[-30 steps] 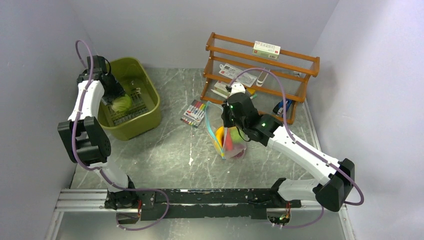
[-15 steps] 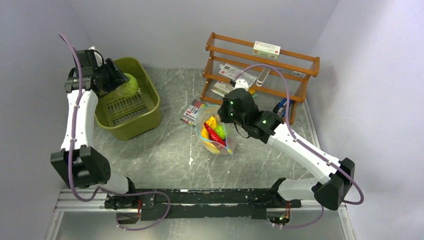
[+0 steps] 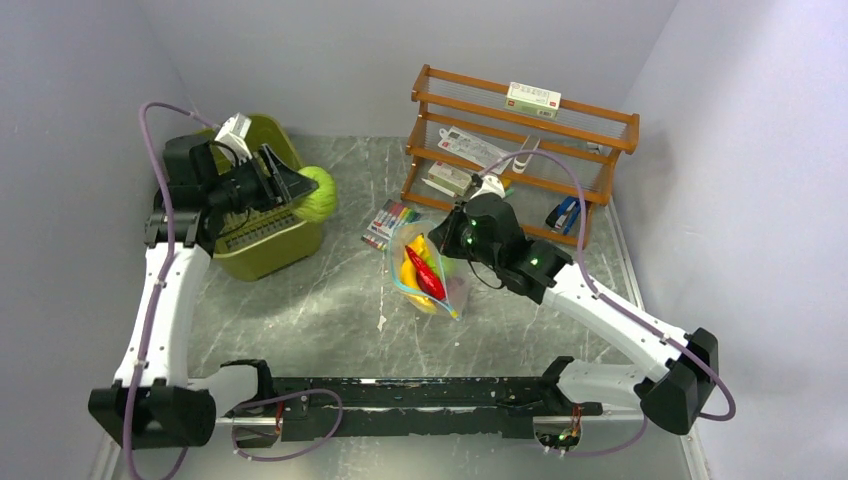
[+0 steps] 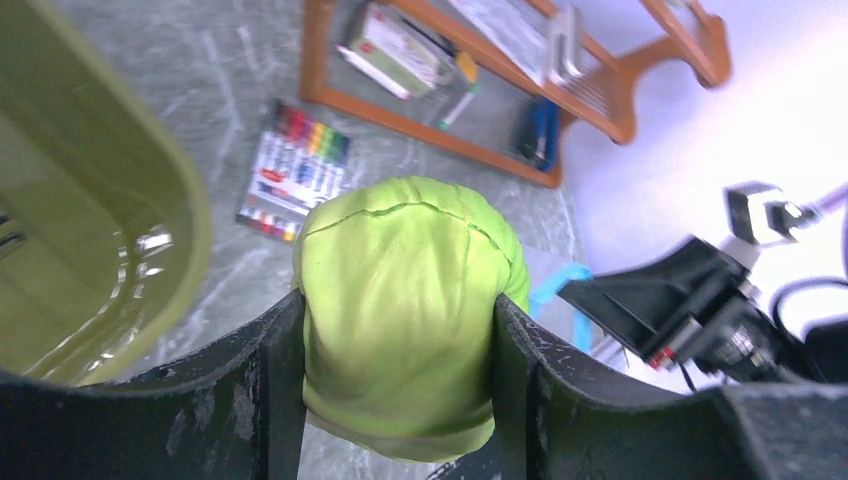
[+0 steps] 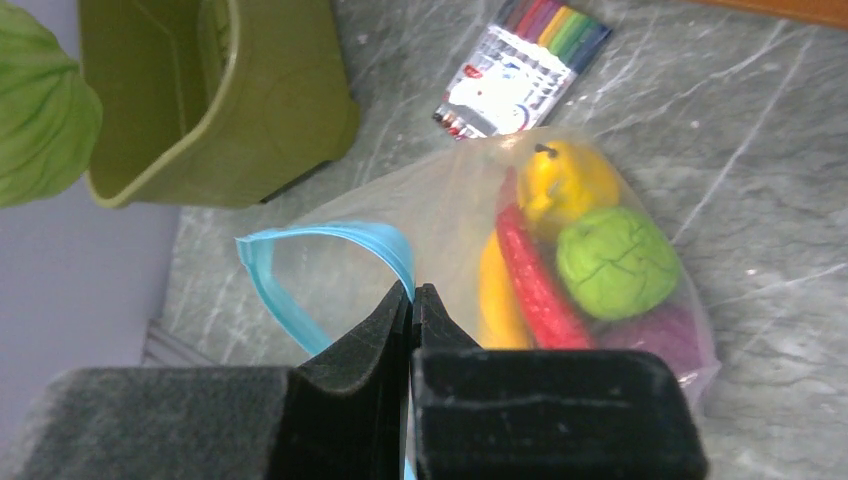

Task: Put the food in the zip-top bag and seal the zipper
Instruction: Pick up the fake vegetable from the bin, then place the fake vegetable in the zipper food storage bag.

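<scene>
One pale green round piece [image 3: 320,195] is hanging in the left gripper [image 4: 398,340], at upper left of the top view, just past the right rim of the tub [image 3: 300,238]. The jaws are standing roughly half open and clamping the piece on both flanks. It is bulging out beyond the fingertips.

The bag [image 3: 430,280] is lying at frame centre of the top view, to the right of and lower than the held piece. It is already carrying the banana [image 5: 565,180], the chili [image 5: 535,290], a green ball [image 5: 615,262] and a purple piece low in the corner.

The right gripper [image 5: 413,295] is shut, pinching the zipper [image 5: 330,232] and lifting one lip, so the mouth is gaping as a loop.

Key relation: in the right wrist view the bag's long axis is running left to right, with the food at the right end and the mouth at the left, facing the tub. The mouth is therefore opening toward the left arm, which alone is carrying food. Judgement: the piece needs to travel right and down, then enter along that axis.

Room: bare table [image 3: 330,300] is lying between tub and bag, with nothing standing in it. Markers [image 3: 388,223] are sitting just beside the bag's upper edge, and the rack [image 3: 520,130] is standing beyond them. Risk, as judged: the piece is looking wide against the loop and may snag the unheld lip.
</scene>
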